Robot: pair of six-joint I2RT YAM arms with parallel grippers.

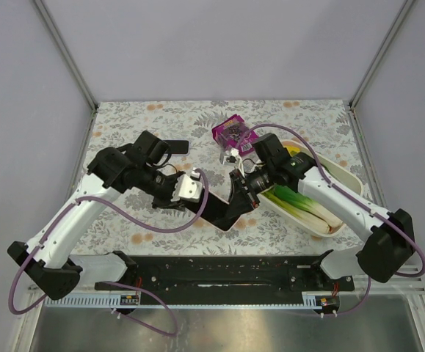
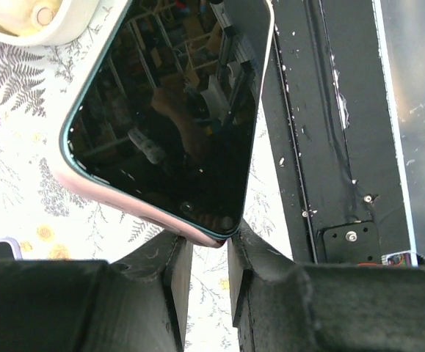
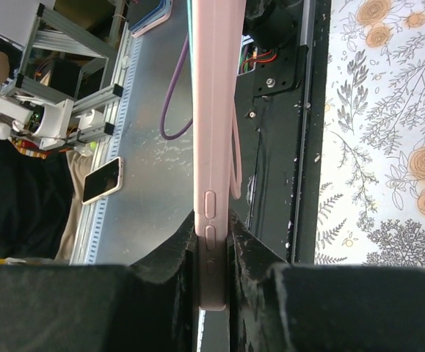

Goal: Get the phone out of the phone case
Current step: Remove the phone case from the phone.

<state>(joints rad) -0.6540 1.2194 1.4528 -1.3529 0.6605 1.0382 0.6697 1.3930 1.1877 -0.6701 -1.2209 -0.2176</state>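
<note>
Phone (pink case) above floral table, grey walls.

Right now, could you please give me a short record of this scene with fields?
phone: inside case, screen dark
case: pink, on the phone
right pincer: shut on case edge, by the side buttons
left pincer: at phone's corner, grip unclear
nearby: purple packet, tray with leeks

Left wrist view: phone runs off the top edge; phone case lower end is at the left pincer.
</note>
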